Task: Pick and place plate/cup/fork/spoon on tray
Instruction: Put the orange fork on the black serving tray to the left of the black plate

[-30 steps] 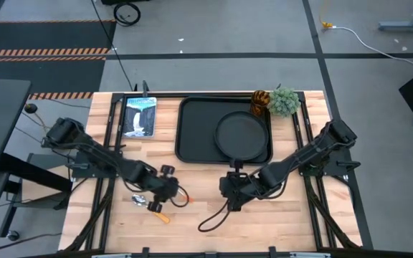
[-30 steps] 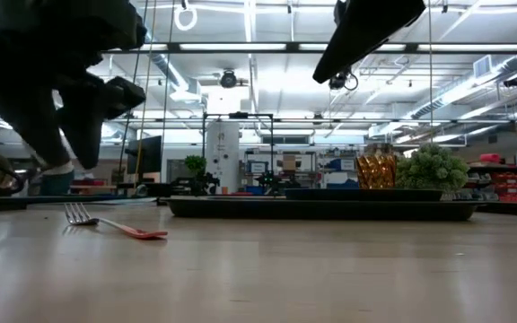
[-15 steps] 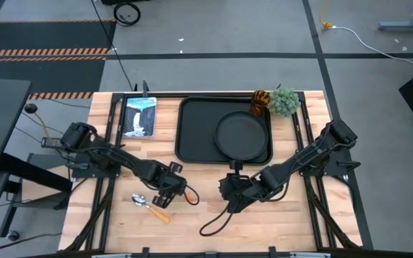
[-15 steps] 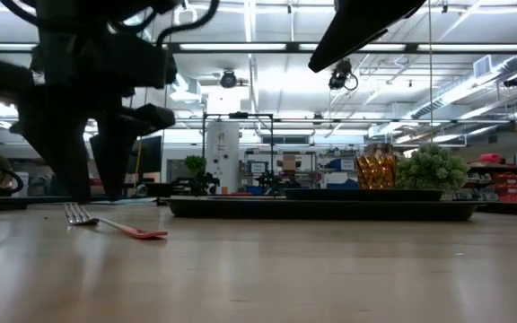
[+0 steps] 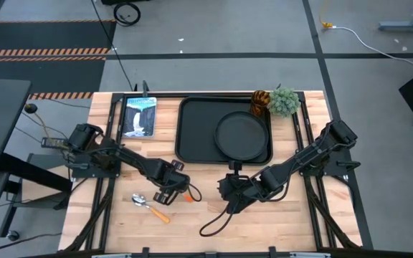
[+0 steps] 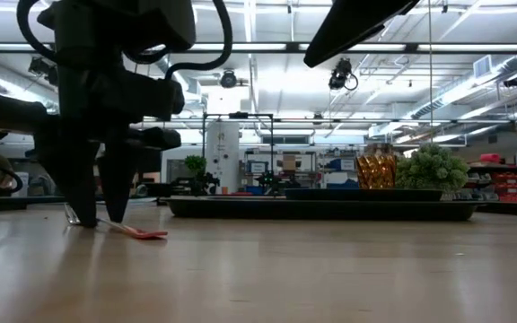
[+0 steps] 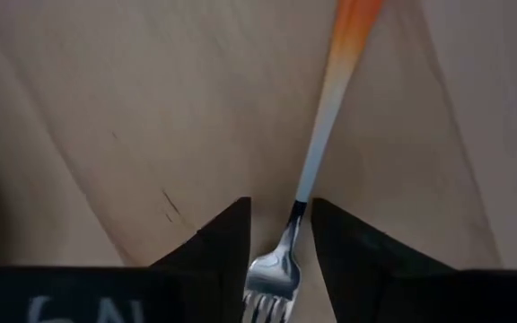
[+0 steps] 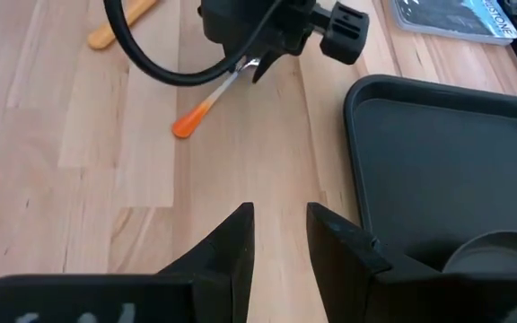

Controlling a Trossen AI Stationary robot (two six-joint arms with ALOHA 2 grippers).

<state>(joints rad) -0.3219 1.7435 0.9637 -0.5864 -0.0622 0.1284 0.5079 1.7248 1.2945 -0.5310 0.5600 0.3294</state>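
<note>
The fork lies flat on the table near the front, its orange handle (image 5: 189,195) pointing right. My left gripper (image 5: 169,190) is down over the fork's tine end. Its open fingers stand on either side of the fork's neck (image 7: 291,235), with their tips at the table (image 6: 88,219). The spoon (image 5: 148,206) lies flat just left of it. The round black plate (image 5: 241,136) lies on the black tray (image 5: 189,132). The amber cup (image 5: 260,102) stands upright at the tray's far right corner. My right gripper (image 5: 229,195) is open and empty above the table, in front of the tray.
A fuzzy green plant (image 5: 284,100) stands right of the cup. A blue-white picture panel (image 5: 138,116) lies left of the tray. A black cable loop (image 5: 214,222) from the right arm hangs above the table near the front edge.
My left gripper has moved a little toward the table's right edge and gone down over the fork. Its fingers now stand at the table on either side of the fork's tine end. The fork has stayed where it was.
</note>
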